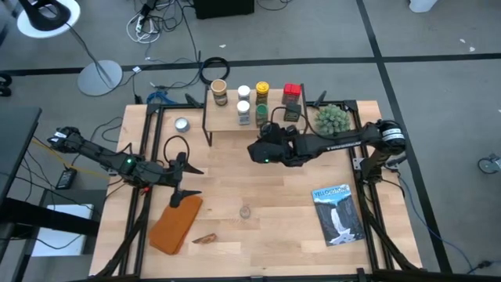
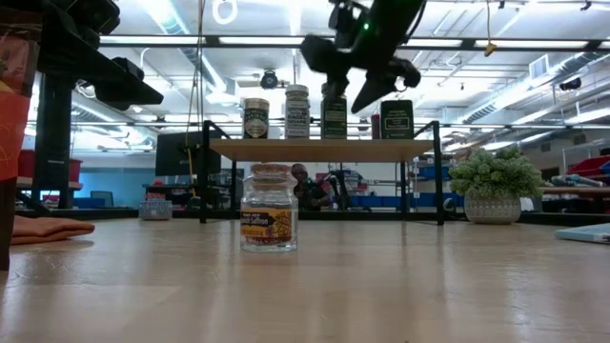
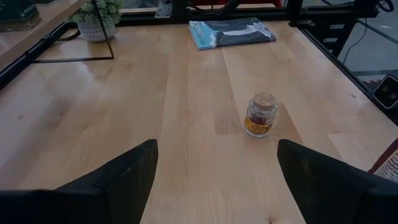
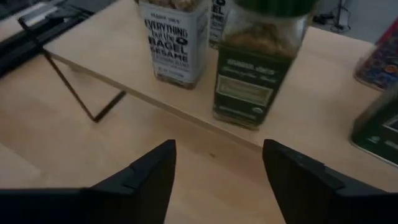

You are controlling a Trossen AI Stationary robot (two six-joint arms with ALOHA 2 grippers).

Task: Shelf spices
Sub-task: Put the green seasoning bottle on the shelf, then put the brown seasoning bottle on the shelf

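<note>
The shelf (image 1: 235, 121) stands at the table's far edge with several spices on its wooden top, among them a white-labelled jar (image 4: 173, 40) and a green-labelled jar (image 4: 258, 62). My right gripper (image 4: 217, 149) hovers open just before the shelf's front edge, facing these two and touching nothing; it shows high in the low view (image 2: 367, 57). One small clear spice jar (image 1: 245, 211) with a tan top stands upright on the table's middle (image 2: 269, 208). My left gripper (image 3: 217, 149) waits open at the table's left (image 1: 188, 178), facing that jar (image 3: 261, 115) from a distance.
An orange cloth (image 1: 176, 223) and a small brown scrap (image 1: 205, 238) lie near left. A Yellowstone booklet (image 1: 338, 213) lies near right. A spiky green plant (image 1: 332, 117) stands right of the shelf and a flat silver tin (image 1: 182, 124) to its left.
</note>
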